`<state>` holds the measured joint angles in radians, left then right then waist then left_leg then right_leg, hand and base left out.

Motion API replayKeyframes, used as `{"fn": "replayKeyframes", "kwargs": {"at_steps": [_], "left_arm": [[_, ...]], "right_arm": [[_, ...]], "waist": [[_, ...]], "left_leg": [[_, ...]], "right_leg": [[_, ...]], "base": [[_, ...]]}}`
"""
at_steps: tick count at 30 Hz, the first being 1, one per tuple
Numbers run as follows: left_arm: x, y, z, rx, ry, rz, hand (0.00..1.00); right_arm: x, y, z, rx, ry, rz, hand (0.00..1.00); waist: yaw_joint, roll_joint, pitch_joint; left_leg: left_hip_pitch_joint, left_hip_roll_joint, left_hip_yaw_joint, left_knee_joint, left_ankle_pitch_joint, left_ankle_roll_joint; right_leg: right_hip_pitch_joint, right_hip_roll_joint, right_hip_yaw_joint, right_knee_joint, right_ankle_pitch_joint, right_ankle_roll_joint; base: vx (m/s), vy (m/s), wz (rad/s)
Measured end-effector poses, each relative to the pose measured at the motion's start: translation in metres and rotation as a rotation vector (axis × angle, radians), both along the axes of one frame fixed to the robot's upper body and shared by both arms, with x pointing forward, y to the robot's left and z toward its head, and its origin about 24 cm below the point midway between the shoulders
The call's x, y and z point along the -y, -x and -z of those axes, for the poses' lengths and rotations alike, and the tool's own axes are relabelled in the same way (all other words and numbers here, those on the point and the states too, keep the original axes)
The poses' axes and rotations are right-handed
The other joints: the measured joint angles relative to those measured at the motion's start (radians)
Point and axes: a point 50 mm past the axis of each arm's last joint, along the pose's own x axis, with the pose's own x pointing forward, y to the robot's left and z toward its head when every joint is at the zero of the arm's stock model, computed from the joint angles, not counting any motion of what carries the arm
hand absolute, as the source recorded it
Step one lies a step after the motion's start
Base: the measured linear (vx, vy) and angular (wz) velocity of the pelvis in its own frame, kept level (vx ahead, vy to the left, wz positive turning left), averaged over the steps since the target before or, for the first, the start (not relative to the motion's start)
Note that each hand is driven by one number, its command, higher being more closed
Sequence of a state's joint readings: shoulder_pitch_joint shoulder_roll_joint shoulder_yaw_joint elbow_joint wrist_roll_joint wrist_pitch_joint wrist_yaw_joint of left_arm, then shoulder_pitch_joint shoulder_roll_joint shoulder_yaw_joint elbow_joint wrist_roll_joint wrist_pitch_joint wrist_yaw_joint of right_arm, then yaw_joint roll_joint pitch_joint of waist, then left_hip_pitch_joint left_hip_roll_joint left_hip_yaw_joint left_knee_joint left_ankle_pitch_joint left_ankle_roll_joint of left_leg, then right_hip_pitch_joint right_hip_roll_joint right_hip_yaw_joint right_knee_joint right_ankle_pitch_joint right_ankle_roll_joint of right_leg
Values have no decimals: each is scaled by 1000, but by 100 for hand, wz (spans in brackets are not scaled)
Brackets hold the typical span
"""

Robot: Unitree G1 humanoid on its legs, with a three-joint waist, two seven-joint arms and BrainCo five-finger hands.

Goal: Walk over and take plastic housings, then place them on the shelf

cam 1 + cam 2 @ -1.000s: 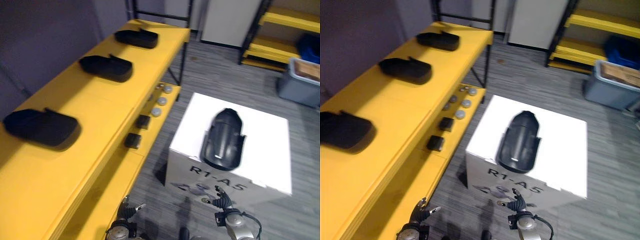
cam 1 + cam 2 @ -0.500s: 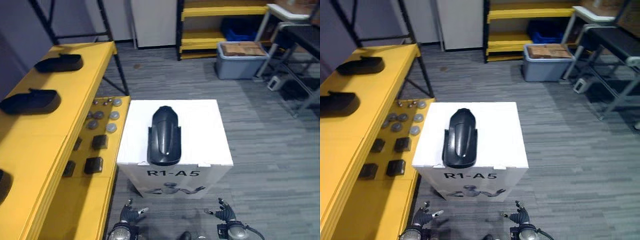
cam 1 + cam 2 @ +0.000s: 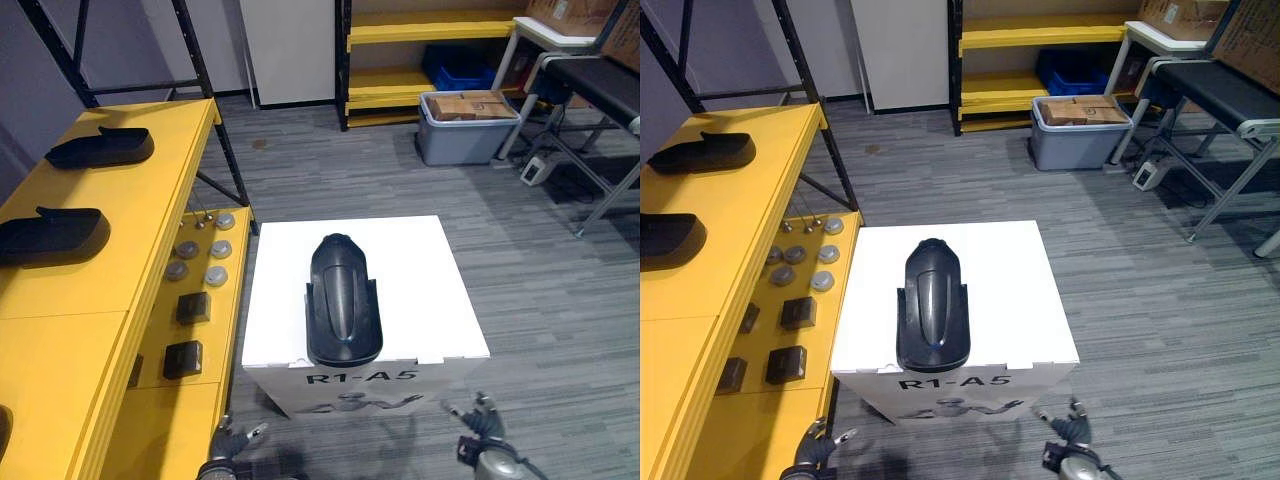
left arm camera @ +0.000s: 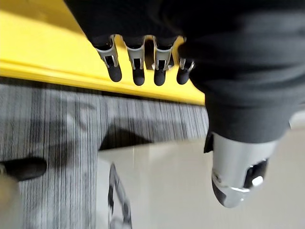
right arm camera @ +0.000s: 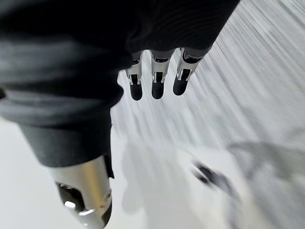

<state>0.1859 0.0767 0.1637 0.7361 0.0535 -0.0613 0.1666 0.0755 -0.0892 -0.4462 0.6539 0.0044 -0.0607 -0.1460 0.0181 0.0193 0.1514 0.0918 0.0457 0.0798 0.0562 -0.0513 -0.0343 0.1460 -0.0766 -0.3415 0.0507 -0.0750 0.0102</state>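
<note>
White box (image 3: 425,265) carries plastic housing (image 3: 343,300) | left robot hand (image 3: 232,439), right robot hand (image 3: 479,417) nearer, apart, uncurled, empty

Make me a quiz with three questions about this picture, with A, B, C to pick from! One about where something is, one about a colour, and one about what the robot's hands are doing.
1. Where does the black housing nearest the robot lie?
A. on the white box
B. hanging on a hook
C. inside a drawer

2. What colour is the long shelf at the robot's left?
A. red
B. yellow
C. green

3. How are the left hand and right hand?
A. both open, holding nothing
B. both shut on a housing
C. one gripping the box

Answers:
1 A: it rests on the box's top.
2 B: its boards are bright yellow.
3 A: the wrist views show straight fingers with nothing in them.
</note>
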Motion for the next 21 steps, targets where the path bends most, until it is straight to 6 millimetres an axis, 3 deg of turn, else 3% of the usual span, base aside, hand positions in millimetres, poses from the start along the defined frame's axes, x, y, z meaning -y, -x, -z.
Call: {"fn": "replayKeyframes", "kwargs": {"at_steps": [4, 6, 10, 12, 13, 15, 16, 21], "left_arm": [[-6, 16, 3, -31, 4, -49, 0], [-7, 26, 6, -55, 11, -68, 0], [-5, 36, 9, -82, 23, -70, 0], [-3, 37, 9, -85, 31, -70, 0], [-1, 38, 11, -95, 40, -70, 0], [1, 39, 12, -98, 49, -69, 0], [2, 38, 12, -97, 50, -63, 0], [6, 25, 11, -72, 51, -29, 0]], "right_arm": [[46, -2, -37, 104, 149, 116, 0], [69, -13, -80, 226, 291, 119, 0], [67, -37, -142, 436, 464, 35, 0], [50, -52, -161, 530, 486, -41, 0], [30, -69, -173, 614, 468, -128, 0], [6, -83, -183, 692, 442, -228, 0], [-19, -93, -195, 767, 422, -330, 0], [-92, -116, -214, 934, 313, -593, 0]], "waist": [[-7, -3, -4], [-19, -9, -9], [-28, -20, -28], [-27, -25, -33], [-27, -29, -34], [-26, -32, -34], [-17, -30, -35], [29, -33, -34]], "left_leg": [[3, 5, 1, -17, 0, 0], [6, 8, 0, -28, 1, 1], [16, 7, 1, -57, 18, 1], [15, 8, 0, -64, 23, 1], [15, 8, 1, -70, 24, 2], [13, 6, 0, -73, 27, 4], [5, 7, -6, -72, 27, 6], [-3, 1, -39, -83, 45, 12]], "right_leg": [[-2, 8, 4, -7, 1, 0], [-5, 13, 6, -7, 2, 0], [-9, 18, 10, -11, 10, -2], [-8, 23, 14, -29, 22, -4], [-10, 26, 24, -41, 32, -7], [-11, 26, 28, -46, 35, -8], [-13, 23, 28, -47, 34, -8], [-18, 23, 24, -46, 34, -8]], "base": [[5, -8, -3], [-32, -7, -4], [-35, 2, -2], [-58, 0, -8], [-76, 8, -13], [-88, 11, -3], [-81, 8, 8], [-32, 8, 18]]}}
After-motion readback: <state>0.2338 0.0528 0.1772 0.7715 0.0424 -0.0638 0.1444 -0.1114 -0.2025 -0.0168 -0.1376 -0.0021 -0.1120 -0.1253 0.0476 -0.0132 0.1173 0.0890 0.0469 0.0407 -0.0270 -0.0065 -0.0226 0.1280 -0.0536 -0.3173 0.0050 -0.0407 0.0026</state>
